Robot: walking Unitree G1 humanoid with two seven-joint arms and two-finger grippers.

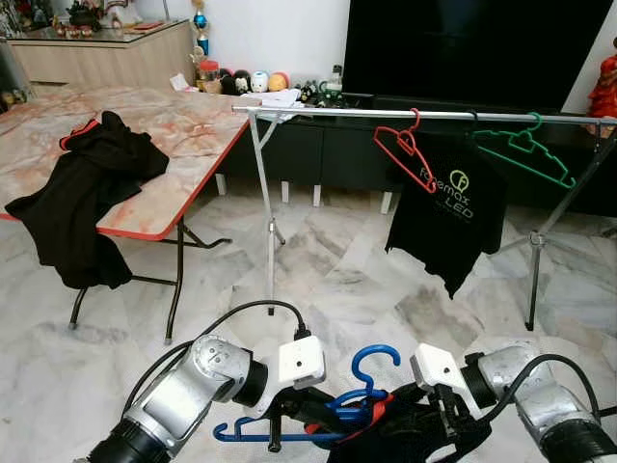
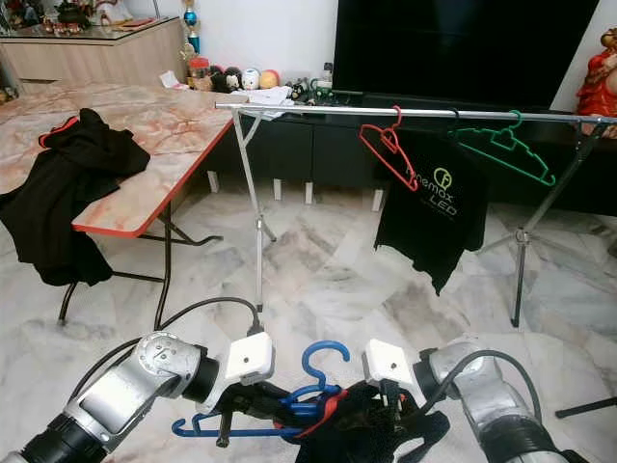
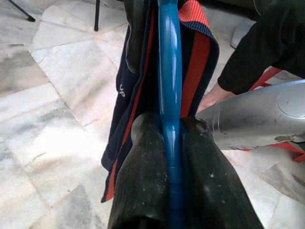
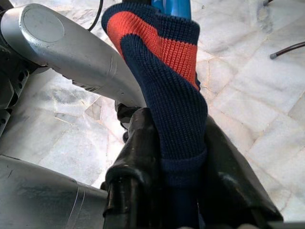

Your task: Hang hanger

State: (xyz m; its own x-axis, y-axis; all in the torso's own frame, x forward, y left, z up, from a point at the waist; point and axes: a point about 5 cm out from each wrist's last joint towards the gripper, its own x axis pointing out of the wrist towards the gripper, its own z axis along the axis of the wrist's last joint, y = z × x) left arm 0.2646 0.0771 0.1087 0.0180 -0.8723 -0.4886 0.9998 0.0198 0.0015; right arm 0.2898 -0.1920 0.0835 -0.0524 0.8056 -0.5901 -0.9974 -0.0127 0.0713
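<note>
I hold the blue plastic hanger [image 1: 333,410] low in front of me, above the white marble floor [image 1: 337,280] and well short of the silver clothes rail [image 1: 424,115]. Its hook curls upward toward the rail, and its straight bar runs out to my left. My left gripper [image 3: 170,143] has its two black fingers closed on the hanger's blue bar, one on each side. A dark navy knitted garment with an orange-red stripe at the collar [image 4: 167,71] is draped over the hanger, and my right gripper [image 4: 178,157] is clamped on a fold of that knit beside the hook.

On the rail hang an empty red plastic hanger [image 1: 405,147], a black T-shirt with a yellow-green logo [image 1: 448,207] just beside it, and an empty green plastic hanger [image 1: 525,149] further along. To the left of the rail stands a marble-patterned folding table with a red edge [image 1: 183,145], a black garment [image 1: 82,193] heaped over its near edge.
</note>
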